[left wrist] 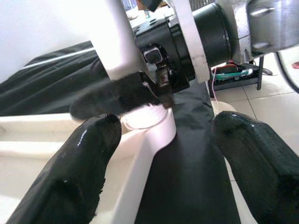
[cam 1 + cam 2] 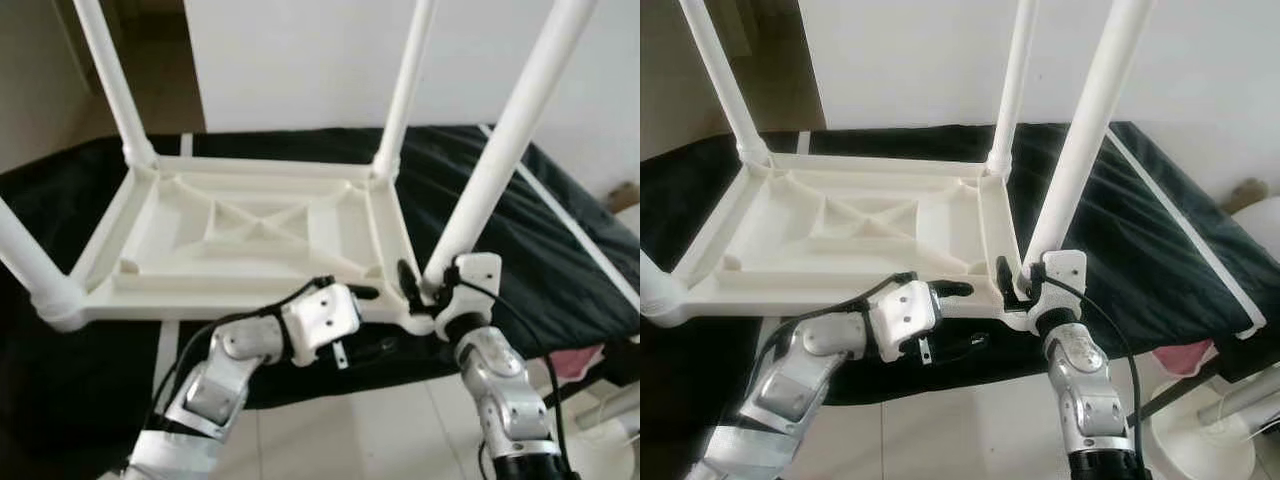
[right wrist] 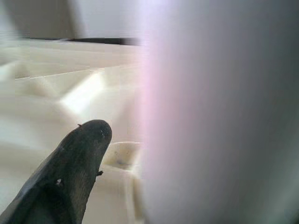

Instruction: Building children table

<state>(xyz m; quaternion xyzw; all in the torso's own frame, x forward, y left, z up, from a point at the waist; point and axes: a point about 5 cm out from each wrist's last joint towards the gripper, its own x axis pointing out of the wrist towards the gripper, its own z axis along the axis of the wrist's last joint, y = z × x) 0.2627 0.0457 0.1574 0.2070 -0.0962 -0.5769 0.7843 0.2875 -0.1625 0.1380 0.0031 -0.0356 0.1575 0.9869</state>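
A white plastic children's table (image 2: pixel 250 230) lies upside down on a black cloth (image 2: pixel 560 250), its legs pointing up. My right gripper (image 2: pixel 420 287) is open around the base of the near right leg (image 2: pixel 500 150), at the table's front right corner. In the right wrist view one black finger (image 3: pixel 74 172) rests beside that leg (image 3: pixel 215 116). My left gripper (image 2: pixel 368 320) is open and straddles the table's front rim just left of that corner. In the left wrist view its fingers (image 1: pixel 84 163) stand wide apart, one over the rim and one outside it.
The far right leg (image 2: pixel 405 90), far left leg (image 2: pixel 110 80) and near left leg (image 2: pixel 25 260) stand tall around the work area. A white wall is behind. Tiled floor lies below the cloth's edge, with a pink item (image 2: pixel 570 360) and a round white base (image 2: pixel 1200 440) at the right.
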